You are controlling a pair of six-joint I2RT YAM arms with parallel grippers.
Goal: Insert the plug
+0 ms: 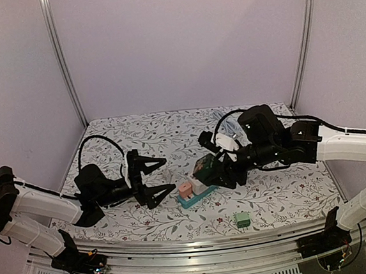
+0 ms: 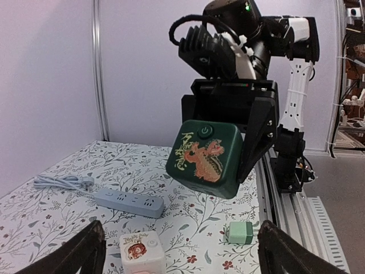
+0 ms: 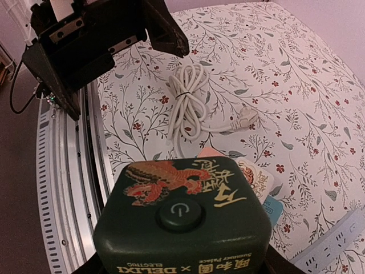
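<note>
A dark green dragon-printed cube plug is clamped by the right gripper, with a teal strip below its fingers; the left gripper is held open.

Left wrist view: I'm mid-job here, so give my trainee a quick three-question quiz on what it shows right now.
1. True or false: the left gripper holds the green plug cube.
2. What is printed on the cube's face? A) a dragon B) a flower C) a star
3. Is the cube plugged into the power strip yet?
Key: 1 false; 2 A; 3 no, the right gripper holds it in the air.
</note>
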